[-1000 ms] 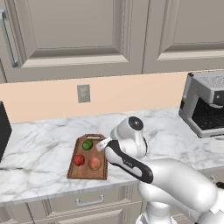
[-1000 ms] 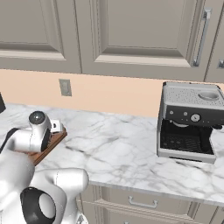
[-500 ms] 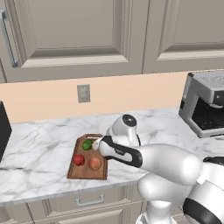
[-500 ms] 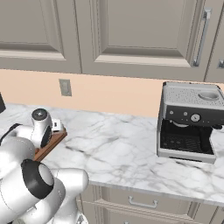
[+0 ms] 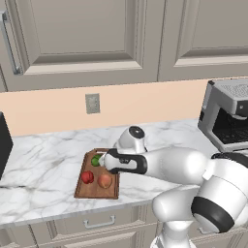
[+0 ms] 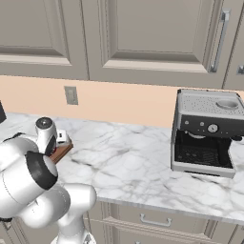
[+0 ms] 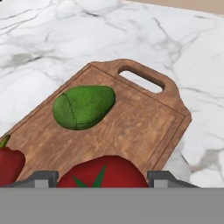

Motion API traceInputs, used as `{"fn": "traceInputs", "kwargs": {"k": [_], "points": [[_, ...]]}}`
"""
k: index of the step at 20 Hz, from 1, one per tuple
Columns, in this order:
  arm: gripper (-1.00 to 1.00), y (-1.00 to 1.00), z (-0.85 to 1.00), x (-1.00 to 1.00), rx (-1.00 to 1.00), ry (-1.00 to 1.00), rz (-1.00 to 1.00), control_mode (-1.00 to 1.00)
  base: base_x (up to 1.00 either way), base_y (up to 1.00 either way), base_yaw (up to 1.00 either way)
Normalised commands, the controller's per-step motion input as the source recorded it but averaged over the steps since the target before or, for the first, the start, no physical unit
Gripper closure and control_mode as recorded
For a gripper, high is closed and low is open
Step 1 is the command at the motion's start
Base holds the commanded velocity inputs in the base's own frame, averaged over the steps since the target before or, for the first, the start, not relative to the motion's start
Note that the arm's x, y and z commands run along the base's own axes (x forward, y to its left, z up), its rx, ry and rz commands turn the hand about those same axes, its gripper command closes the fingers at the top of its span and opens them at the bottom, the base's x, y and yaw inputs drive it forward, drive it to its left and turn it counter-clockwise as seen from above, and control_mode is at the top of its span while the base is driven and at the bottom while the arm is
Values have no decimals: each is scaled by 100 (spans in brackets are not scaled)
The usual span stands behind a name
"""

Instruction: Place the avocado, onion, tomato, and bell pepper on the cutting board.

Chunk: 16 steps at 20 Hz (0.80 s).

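A marble counter (image 5: 43, 169) carries the cutting board (image 5: 97, 186) and coffee machine (image 6: 206, 131).

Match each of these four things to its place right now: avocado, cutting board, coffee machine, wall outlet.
Things:
1. avocado
2. cutting board
3. coffee machine
4. wall outlet

Places:
A. flat on the marble counter, in front of the arm
B. on the peach wall under the cabinets
C. on brown wood, near the handle end
D. standing at the counter's right end

Pairs: 1-C, 2-A, 3-D, 4-B
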Motion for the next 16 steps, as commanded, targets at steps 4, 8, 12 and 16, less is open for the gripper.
{"fn": "traceInputs", "kwargs": {"k": [4, 8, 12, 16], "points": [[100, 4, -23, 13, -1, 0, 0, -100, 0, 0, 0], [100, 5, -19, 14, 0, 0, 0, -100, 0, 0, 0], [100, 5, -18, 14, 0, 0, 0, -100, 0, 0, 0], [100, 6, -16, 15, 0, 0, 0, -100, 0, 0, 0]]}}
